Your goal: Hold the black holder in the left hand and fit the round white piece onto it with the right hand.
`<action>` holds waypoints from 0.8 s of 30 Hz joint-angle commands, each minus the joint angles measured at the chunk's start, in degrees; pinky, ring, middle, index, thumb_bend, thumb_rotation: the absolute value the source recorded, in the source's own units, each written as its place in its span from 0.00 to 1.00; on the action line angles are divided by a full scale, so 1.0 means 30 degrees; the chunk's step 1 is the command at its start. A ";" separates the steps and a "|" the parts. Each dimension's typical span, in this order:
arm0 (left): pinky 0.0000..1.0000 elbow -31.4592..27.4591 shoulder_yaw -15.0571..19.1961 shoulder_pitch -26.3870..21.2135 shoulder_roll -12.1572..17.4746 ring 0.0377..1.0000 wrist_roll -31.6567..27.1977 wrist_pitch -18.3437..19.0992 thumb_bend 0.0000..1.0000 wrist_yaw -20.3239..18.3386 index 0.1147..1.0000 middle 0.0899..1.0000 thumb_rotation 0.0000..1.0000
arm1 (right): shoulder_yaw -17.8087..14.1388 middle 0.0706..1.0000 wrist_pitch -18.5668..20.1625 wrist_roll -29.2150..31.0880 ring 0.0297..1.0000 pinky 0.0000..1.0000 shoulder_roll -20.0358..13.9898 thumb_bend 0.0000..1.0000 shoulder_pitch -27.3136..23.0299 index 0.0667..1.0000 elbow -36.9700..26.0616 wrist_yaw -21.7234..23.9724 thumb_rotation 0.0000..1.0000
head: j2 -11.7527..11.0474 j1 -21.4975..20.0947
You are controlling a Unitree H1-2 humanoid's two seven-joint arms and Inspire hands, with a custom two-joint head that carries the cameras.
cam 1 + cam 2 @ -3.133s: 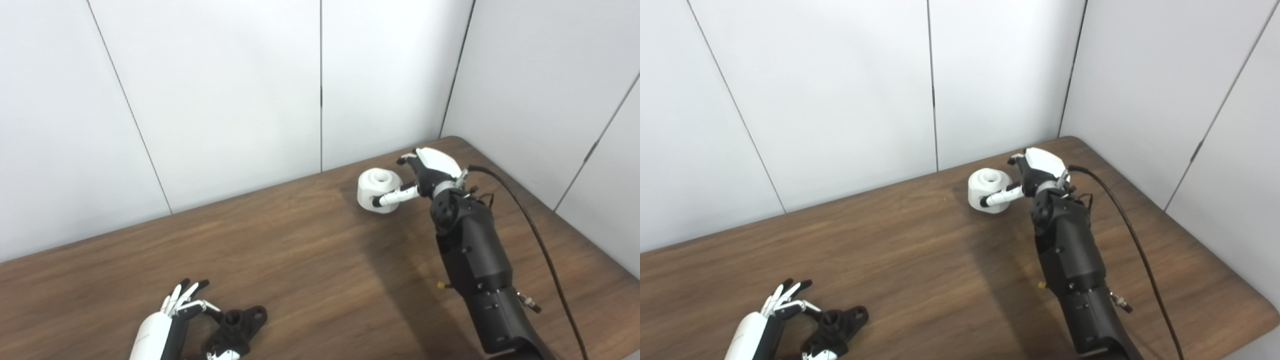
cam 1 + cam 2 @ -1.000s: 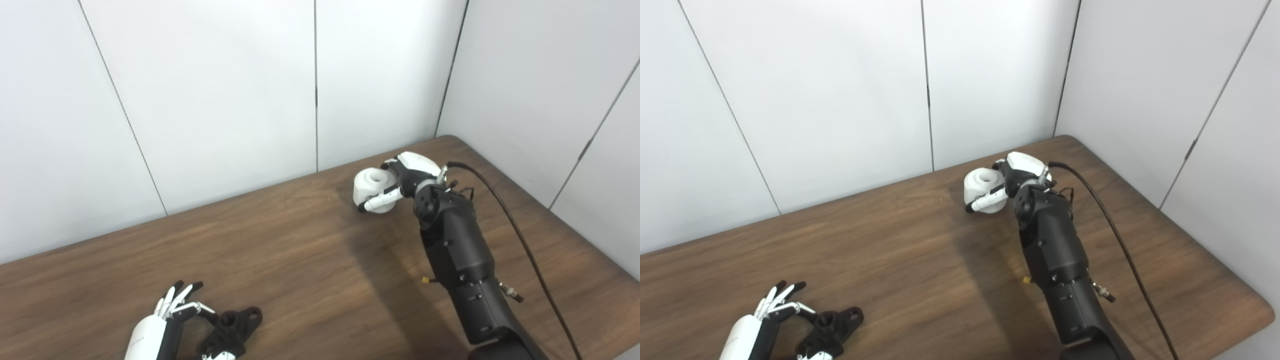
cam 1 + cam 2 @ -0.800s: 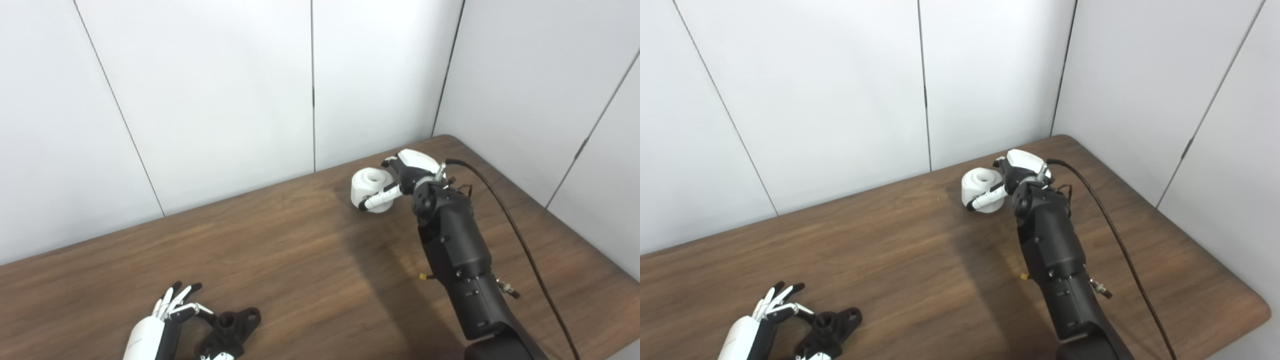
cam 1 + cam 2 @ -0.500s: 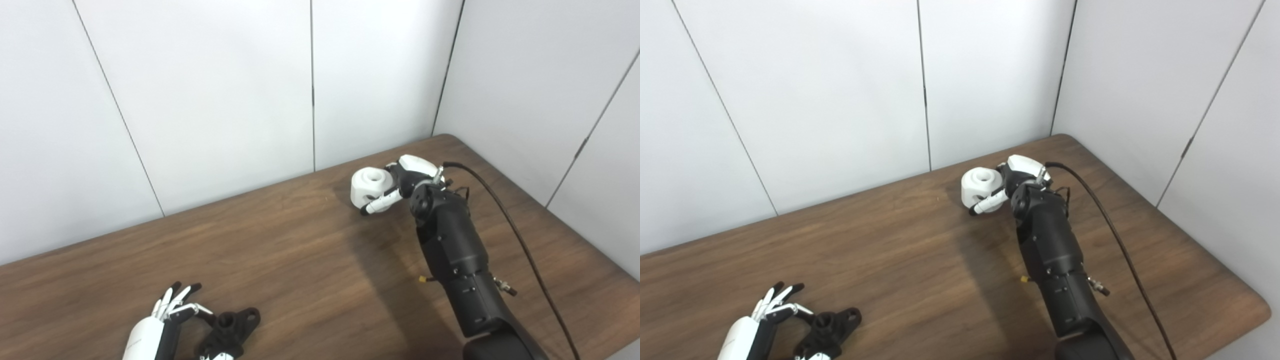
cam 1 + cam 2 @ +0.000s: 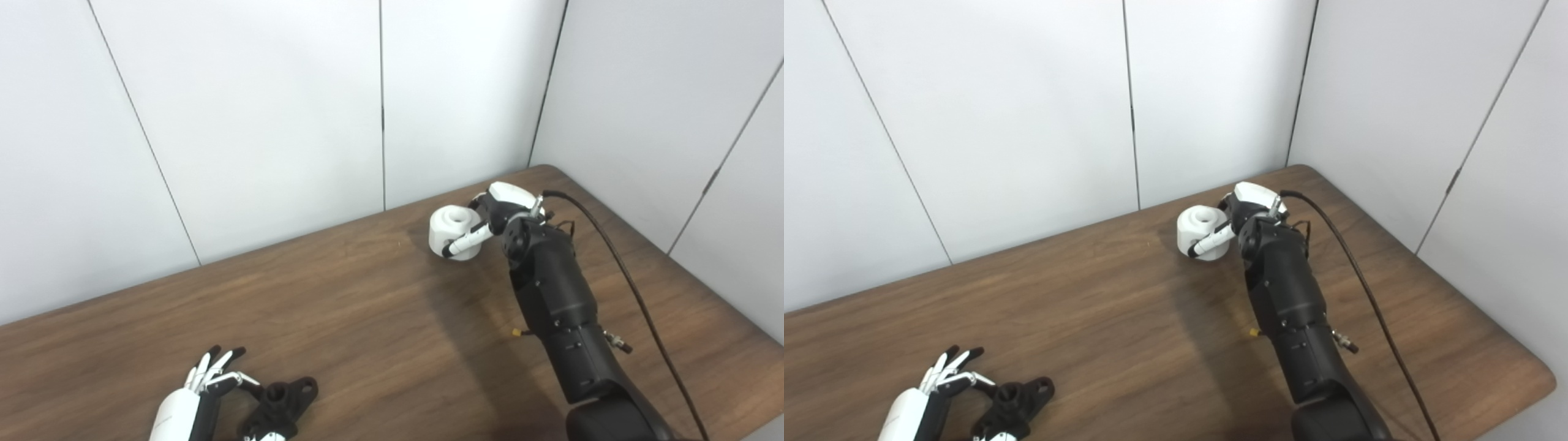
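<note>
The round white piece (image 5: 449,228) stands on the wooden table (image 5: 367,318) near its far right corner, its hole facing up. My right hand (image 5: 501,208) is open around it: the thumb crosses its front face and the fingers (image 5: 1226,201) reach behind it. The black holder (image 5: 283,401) lies flat near the front left edge. My left hand (image 5: 197,398) rests just left of it with fingers spread and raised, the thumb curling under the holder's near end. It holds the holder between thumb and finger.
White wall panels (image 5: 257,110) close off the back and right sides of the table. A black cable (image 5: 637,294) runs along my right forearm (image 5: 554,306). Bare wood lies between the two hands.
My right hand has moved slightly at the white piece and is still open. The left hand and the black holder have kept still. The view shifted a little.
</note>
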 commanded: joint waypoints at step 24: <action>1.00 -0.0269 -0.0019 0.1205 -0.0260 1.00 0.0016 -0.0320 0.52 0.0409 0.41 0.89 0.04 | 0.2643 0.81 0.0020 0.3624 0.94 0.98 -0.1789 0.52 -0.0350 0.44 0.1585 -0.6514 0.13 | 0.0212 0.0040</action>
